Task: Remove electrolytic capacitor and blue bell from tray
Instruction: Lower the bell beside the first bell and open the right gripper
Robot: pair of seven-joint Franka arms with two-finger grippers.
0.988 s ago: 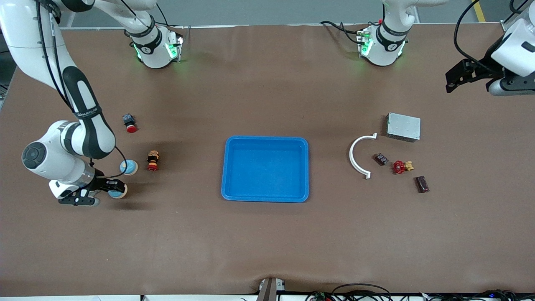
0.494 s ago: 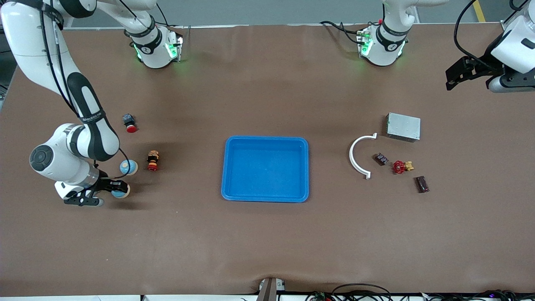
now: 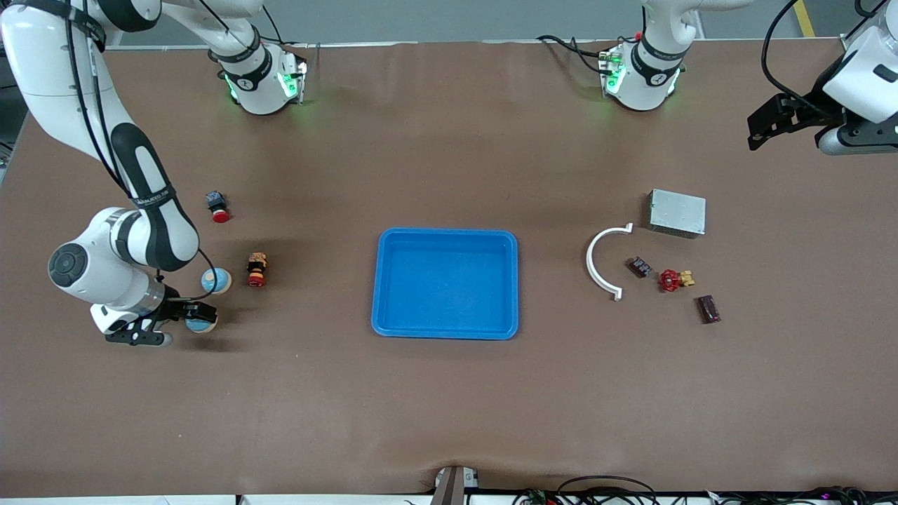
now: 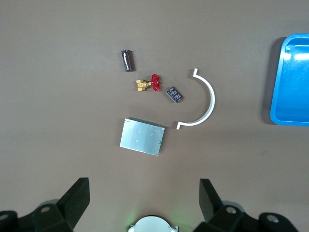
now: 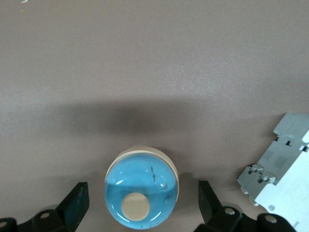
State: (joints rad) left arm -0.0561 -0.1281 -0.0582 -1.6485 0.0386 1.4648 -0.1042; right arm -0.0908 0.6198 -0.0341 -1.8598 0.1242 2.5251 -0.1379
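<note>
My right gripper (image 3: 184, 322) is down at the table with its fingers apart. They stand on either side of the blue bell (image 3: 201, 321) with a gap on each side, so nothing is gripped. Seen from the front, that bell sits on the table at about nine o'clock from the blue tray (image 3: 376, 294), toward my right arm's end. A second bell (image 3: 216, 280) stands close by, at one o'clock from the first.

My left gripper (image 3: 755, 133) waits up in the air over my left arm's end of the table, its fingers spread wide and empty. The capacitor (image 3: 708, 308), a dark cylinder, lies on the table at three o'clock from the tray. It is at four o'clock from the red valve (image 3: 670, 280) and not touched by anything.
</note>
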